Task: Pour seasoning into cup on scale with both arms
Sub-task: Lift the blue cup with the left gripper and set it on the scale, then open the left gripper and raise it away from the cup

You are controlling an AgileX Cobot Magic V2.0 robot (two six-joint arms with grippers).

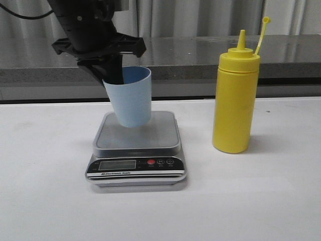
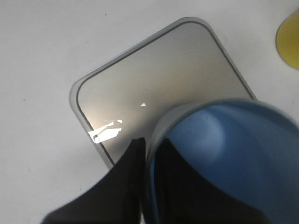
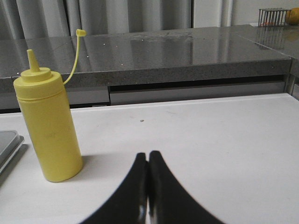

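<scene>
My left gripper (image 1: 116, 75) is shut on the rim of the pale blue cup (image 1: 129, 96), one finger inside and one outside. The cup hangs tilted just over the silver-grey scale (image 1: 136, 150); I cannot tell if its base touches the platform. In the left wrist view the cup (image 2: 233, 154) sits over the scale platform (image 2: 154, 79), gripped by my left gripper (image 2: 148, 144). The yellow seasoning bottle (image 1: 235, 95) stands upright to the right of the scale, cap strap open. My right gripper (image 3: 148, 156) is shut and empty, low over the table, right of the bottle (image 3: 46, 126).
A grey stone counter ledge (image 1: 200, 55) runs along the back of the white table (image 1: 261, 201). The scale's corner shows at the edge of the right wrist view (image 3: 8, 142). A wire basket (image 3: 275, 16) stands on the far counter.
</scene>
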